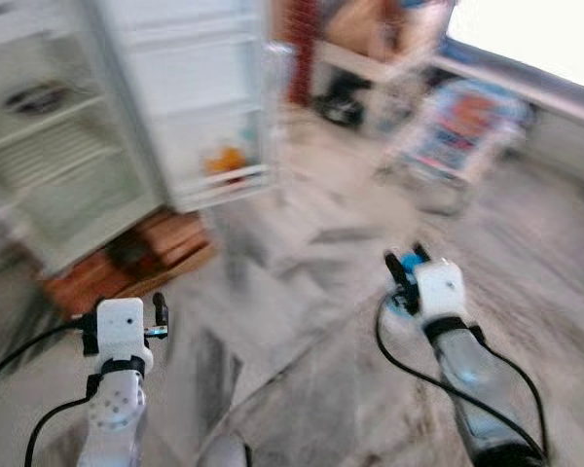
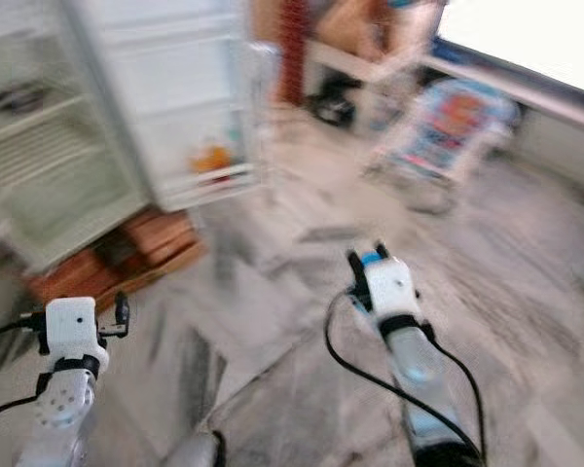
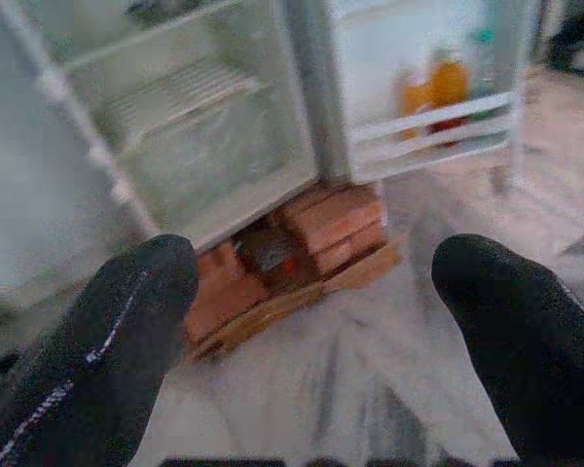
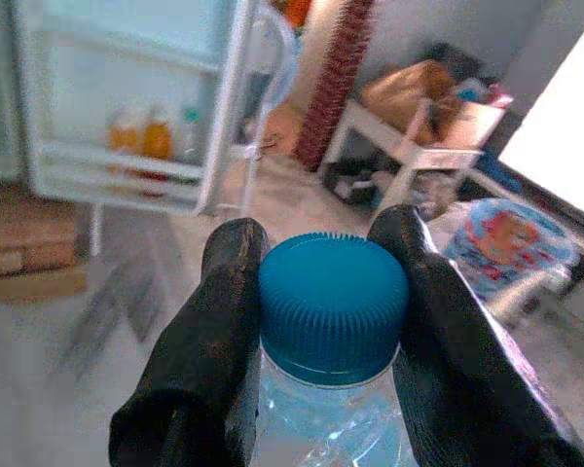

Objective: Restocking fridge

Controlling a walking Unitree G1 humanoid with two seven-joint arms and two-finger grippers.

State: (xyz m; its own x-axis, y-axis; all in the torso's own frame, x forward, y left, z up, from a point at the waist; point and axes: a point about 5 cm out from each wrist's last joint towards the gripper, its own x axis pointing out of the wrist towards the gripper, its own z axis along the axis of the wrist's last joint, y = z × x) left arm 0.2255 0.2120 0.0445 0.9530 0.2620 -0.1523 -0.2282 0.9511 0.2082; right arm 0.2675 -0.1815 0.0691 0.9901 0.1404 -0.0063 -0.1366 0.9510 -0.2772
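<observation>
- while the head views are smeared with motion blur, the step in hand reads as carrying stock to the fridge: the right hand (image 4: 321, 331) is clenched on a water bottle (image 4: 326, 423), its black fingers (image 4: 209, 341) pressed to either side just below the blue cap (image 4: 333, 297).
- in the left eye view the right hand (image 1: 409, 272) sits right of centre in the lower half, a speck of blue cap between the fingers, over bare marble floor (image 1: 302, 321).
- the left hand (image 3: 311, 321) is released and carries nothing; its two fingertips (image 3: 127, 321) stand wide apart with floor visible between them. in the left eye view it sits at the lower left (image 1: 158, 316).
- the fridge (image 1: 49, 165) fills the upper left of the frame, standing on bricks (image 1: 170, 243), well apart from both hands. its door (image 1: 190, 97) hangs open, and the door shelf (image 3: 438, 126) already holds orange bottles (image 3: 446, 83).
- the inner wire shelves (image 3: 175, 92) look mostly bare, though a dark item on the top one is too blurred to name.
- judged from this, the bottle is not yet stocked. the next move calls for closing the gap toward the upper left, then lifting the right hand to a free spot on the door shelf or a wire shelf.
- the bottle should stay upright, and the open door edge needs clearing on the way in.
</observation>
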